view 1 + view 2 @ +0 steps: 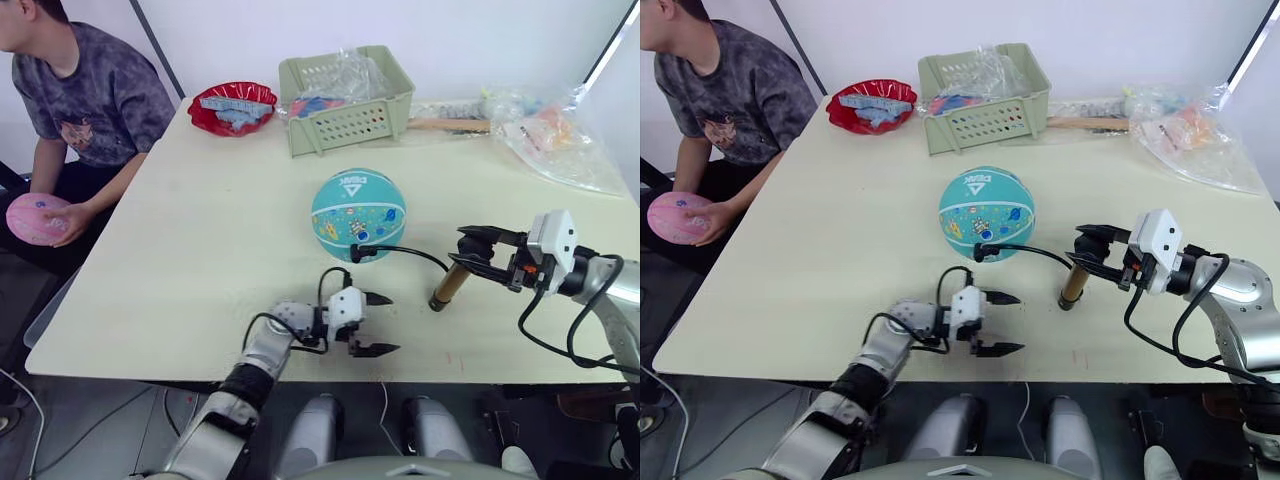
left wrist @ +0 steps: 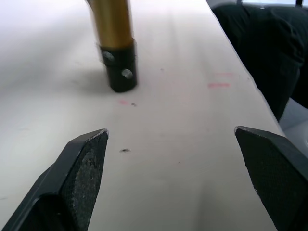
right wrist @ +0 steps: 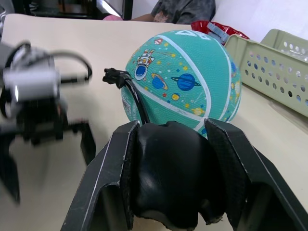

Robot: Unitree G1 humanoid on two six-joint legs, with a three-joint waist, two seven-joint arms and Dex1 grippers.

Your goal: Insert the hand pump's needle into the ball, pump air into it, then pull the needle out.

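The teal-blue ball (image 1: 358, 213) rests near the middle of the table (image 1: 200, 250). The hand pump (image 1: 450, 285) stands tilted on its black base to the right of the ball. My right gripper (image 1: 478, 258) is shut on the pump's black handle (image 3: 168, 178) at the top. A thin black hose (image 1: 410, 252) runs from the pump to a black fitting (image 1: 360, 252) against the ball's lower front. The needle's pin is hidden, so I cannot tell whether it is inside the ball. My left gripper (image 1: 392, 323) is open just above the table in front of the ball, with the pump's base (image 2: 119, 72) ahead of its fingers.
A person sits at the table's left side holding a pink ball (image 1: 38, 218). At the back stand a red bowl (image 1: 232, 108) and a green basket (image 1: 345, 100). Clear plastic bags (image 1: 550, 135) lie at the back right. The table's front edge is close to both grippers.
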